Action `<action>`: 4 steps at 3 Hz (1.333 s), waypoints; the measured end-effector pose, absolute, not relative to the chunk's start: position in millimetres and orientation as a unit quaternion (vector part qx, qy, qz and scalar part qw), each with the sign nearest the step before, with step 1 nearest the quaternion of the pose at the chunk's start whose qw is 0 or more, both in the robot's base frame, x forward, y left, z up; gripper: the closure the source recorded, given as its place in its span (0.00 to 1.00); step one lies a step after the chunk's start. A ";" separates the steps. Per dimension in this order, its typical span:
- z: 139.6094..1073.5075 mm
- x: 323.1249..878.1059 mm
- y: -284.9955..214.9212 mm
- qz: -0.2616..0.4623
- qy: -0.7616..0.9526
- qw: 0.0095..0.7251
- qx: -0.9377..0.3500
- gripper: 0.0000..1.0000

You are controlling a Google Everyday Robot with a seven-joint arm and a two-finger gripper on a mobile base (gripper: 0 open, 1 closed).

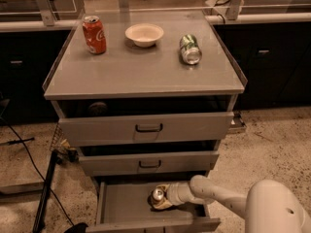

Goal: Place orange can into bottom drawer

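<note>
My claw (162, 199), inside the bottom drawer (124, 205), pinched the orange can (158, 194). Releasing well meant seating it flat before spreading.

I've got the gripper (160, 201) inside the cabinet's (146, 76) bottom drawer (121, 207), which is pulled open. It's clamped on the orange can (158, 194), silver top showing, just right of the drawer's middle. Can't tell if the can touches the floor. The arm (218, 198) enters from the cabinet's front right. On the cabinet top: red can (94, 34) upright back left, white bowl (144, 34) back centre, green can (190, 49) on its side back right.
</note>
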State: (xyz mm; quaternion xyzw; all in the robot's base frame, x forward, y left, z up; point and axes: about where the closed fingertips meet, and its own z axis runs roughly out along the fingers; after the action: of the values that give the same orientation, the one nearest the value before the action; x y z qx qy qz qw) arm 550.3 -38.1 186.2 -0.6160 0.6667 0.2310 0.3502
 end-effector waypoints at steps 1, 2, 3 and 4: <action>176.2 552.0 -40.4 0.227 0.667 0.351 -0.617 1.00; 158.6 549.4 -42.5 0.223 0.657 0.361 -0.622 1.00; 156.2 548.8 -42.0 0.224 0.656 0.362 -0.624 1.00; 156.2 548.7 -41.9 0.224 0.656 0.362 -0.624 0.73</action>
State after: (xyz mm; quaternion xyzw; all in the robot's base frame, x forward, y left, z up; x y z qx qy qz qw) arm 548.7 -41.9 156.2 -0.6239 0.6556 0.2243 0.3615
